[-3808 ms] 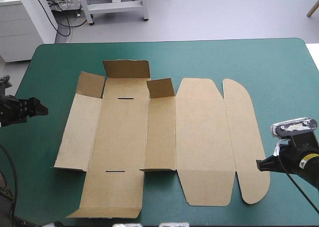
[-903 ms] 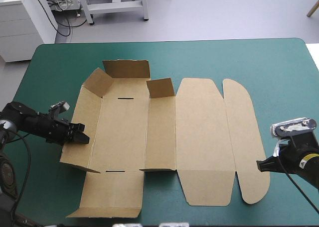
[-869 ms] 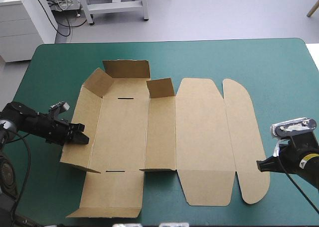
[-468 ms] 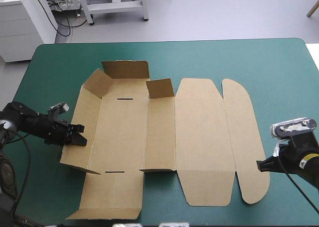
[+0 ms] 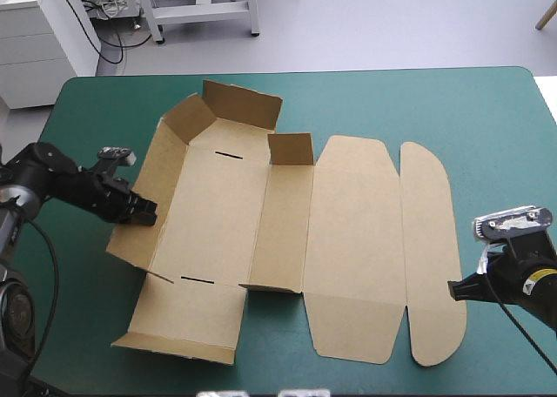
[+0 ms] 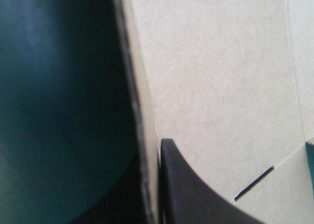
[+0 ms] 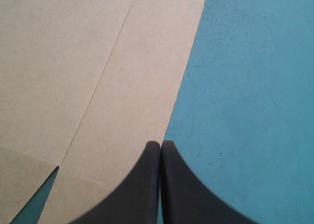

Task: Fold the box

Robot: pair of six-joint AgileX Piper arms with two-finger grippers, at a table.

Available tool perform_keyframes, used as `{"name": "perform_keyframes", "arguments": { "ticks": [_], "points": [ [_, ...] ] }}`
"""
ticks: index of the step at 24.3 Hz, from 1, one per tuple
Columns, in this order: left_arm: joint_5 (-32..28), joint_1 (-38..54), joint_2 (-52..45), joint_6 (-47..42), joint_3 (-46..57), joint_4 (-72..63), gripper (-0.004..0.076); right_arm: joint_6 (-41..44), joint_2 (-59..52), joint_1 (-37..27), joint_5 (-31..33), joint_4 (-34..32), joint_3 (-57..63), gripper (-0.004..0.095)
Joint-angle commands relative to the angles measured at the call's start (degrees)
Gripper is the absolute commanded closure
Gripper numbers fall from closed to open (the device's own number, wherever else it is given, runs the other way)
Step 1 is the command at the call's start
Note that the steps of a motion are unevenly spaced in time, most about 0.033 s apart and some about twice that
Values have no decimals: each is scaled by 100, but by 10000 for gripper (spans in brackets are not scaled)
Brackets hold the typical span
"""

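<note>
risk was the box point(image 5: 287, 223) skidding further over the teal-green surface point(image 5: 487, 127), since the left gripper point(image 5: 144, 212), pinched on the raised left wall point(image 5: 135, 245), pushed it with nothing pinning it. right gripper point(image 5: 454, 289) sat closed and empty just beside the lid flap point(image 5: 432, 258). versus earlier, the sheet had skewed and that wall stood steeper.

High camera: mounted above and behind the robot, facing forward and down, far enough off to take in the whole desk point(image 5: 487, 118) and the box point(image 5: 348, 214).

Left wrist camera: looks along the left fingers point(image 6: 196, 194), very close to the box wall standing between them.

Right wrist camera: low over the desk, looking along the right fingers point(image 7: 142, 184), with the box's rounded edge just ahead.

All three views share the box.
</note>
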Motion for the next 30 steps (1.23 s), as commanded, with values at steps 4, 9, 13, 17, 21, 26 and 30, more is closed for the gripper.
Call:
{"name": "perform_keyframes", "arguments": {
  "ticks": [4,9,13,17,21,26,30],
  "points": [
    [-146,-1508,-287,-127,-1451,1100,731,-50,-9,-43,-320,-116,-149,929],
    [-687,-2408,-276,-335,-2265,2378,731,-50,-9,-43,-320,-268,-149,929],
    [-1132,-3050,-276,-284,-2477,3276,731,-11,-9,-43,-320,-375,-149,929],
    [-1406,-3700,-269,-207,-2477,3902,731,12,-9,-43,-310,-375,-149,930],
    [-1613,-3982,-269,163,-2477,3866,732,27,-9,-43,-299,-375,-149,929],
    [-1756,-4198,-283,577,-2392,3856,731,125,-9,-43,-299,-375,-149,929],
    [-2741,-4384,-588,1008,-1576,3888,732,189,-9,-43,-299,-375,-149,929]
  ]
}}
